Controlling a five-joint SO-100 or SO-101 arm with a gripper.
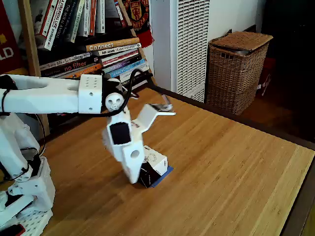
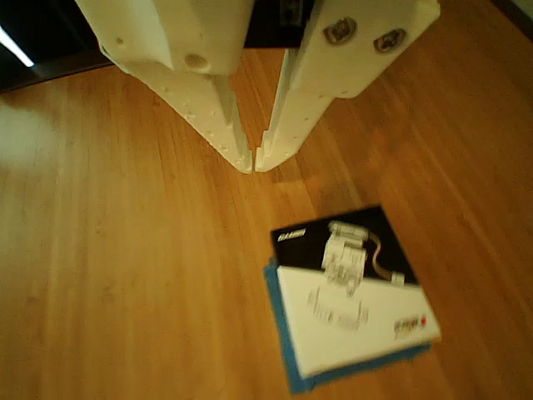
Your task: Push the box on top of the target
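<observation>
The box (image 2: 350, 292) sits almost right on the target (image 2: 287, 350); blue peeks out along two sides. The claw (image 2: 253, 163) hangs near the box, tips pinched together, holding nothing. Pushing looks nearly finished; maybe one tiny nudge.

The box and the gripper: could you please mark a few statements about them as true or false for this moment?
1. The box sits over the blue target. True; blue tape shows along its left and lower edges in the other view.
2. The gripper is clamped on the box. False; its fingertips meet with nothing between them, apart from the box on the table.
3. The box's top is white with a black line drawing. True.
4. The box lies on its side beside the wicker basket. False; it stands top up near the arm, far from the basket.
5. The target lies fully uncovered. False; the box covers most of it.
</observation>
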